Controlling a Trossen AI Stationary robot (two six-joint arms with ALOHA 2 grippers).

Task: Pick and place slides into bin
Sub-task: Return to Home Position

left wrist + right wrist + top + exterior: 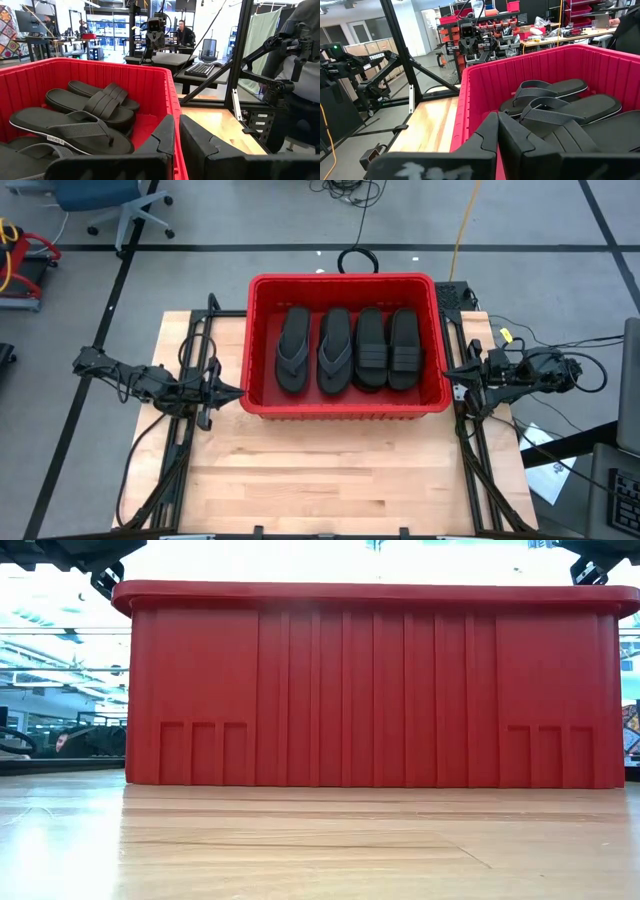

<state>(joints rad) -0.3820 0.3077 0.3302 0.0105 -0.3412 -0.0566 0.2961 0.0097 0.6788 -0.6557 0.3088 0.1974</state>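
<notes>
Sitting in bin (345,279): four sandals (371,348) abreast
Left fingers (200,145): closed up, empty, beside bin
Right fingers (517,140): same, other side

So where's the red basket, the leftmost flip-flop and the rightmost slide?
red plastic bin (300,280): high view, rim.
dark grey thong flip-flop (293,348): high view, strap.
black rubber slide (405,352): high view, ribbed band.
</notes>
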